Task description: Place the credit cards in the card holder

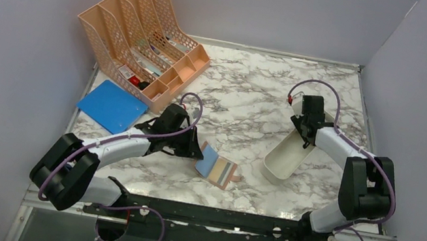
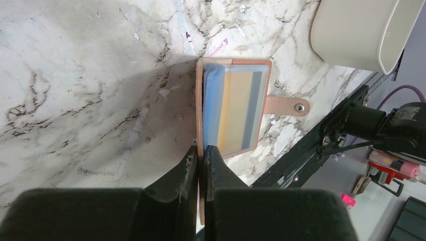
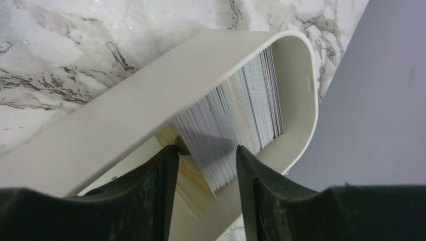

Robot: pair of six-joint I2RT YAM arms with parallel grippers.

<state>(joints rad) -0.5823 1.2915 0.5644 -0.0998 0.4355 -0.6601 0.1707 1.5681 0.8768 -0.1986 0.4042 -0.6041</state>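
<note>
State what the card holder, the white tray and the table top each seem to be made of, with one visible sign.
Card holder: likely leather or imitation, matte pinkish-tan, flexible snap tab. Tray: likely moulded plastic, smooth off-white walls, rounded corners. Table top: marble-patterned, grey veins; stone or laminate, unclear.

Card holder [image 1: 216,167] lies on the surface [image 1: 249,93], centre front. Left gripper [image 2: 202,149] is at its left edge, jaws closed on that edge. Tray [image 1: 287,157] lies to the right of the card holder, apart from it. Credit cards [image 3: 241,115] stand on edge inside the tray's far end, with the right gripper [image 3: 207,150] over them, jaws apart. File organiser [image 1: 143,35] is far left, with the folder [image 1: 111,106] flat just before it.
</note>
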